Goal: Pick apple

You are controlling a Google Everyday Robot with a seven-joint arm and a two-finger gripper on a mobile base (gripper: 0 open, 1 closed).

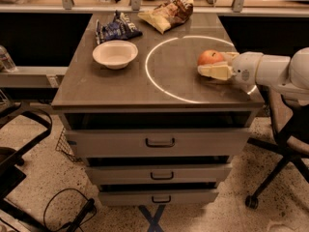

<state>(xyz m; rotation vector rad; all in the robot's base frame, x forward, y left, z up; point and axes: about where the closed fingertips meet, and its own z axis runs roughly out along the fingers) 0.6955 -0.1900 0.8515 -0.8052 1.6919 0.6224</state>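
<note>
The apple is sitting on the right side of the table, just inside the right edge of a glowing ring of light and close to the table's right rim. The gripper is reaching in from the right at table height, with the white arm stretching off past the table edge. The jaws are looking open, one lying along the near side of the apple and the other apparently behind it, though the far one is mostly hidden, so this is a judgement only. The step in hand is closing the jaws on the apple seated between them. To do that well, the gripper should be far enough in that the widest part of the fruit is sitting between the pads, not just its right shoulder. It should be closing gently so the round skin is not squirting out sideways or rolling toward the rim, and lifting straight up only once the grip is firm. Well apart on the left, a white bowl is resting on the table, with a blue packet and a chip bag lying at the back, none of them in the way.
</note>
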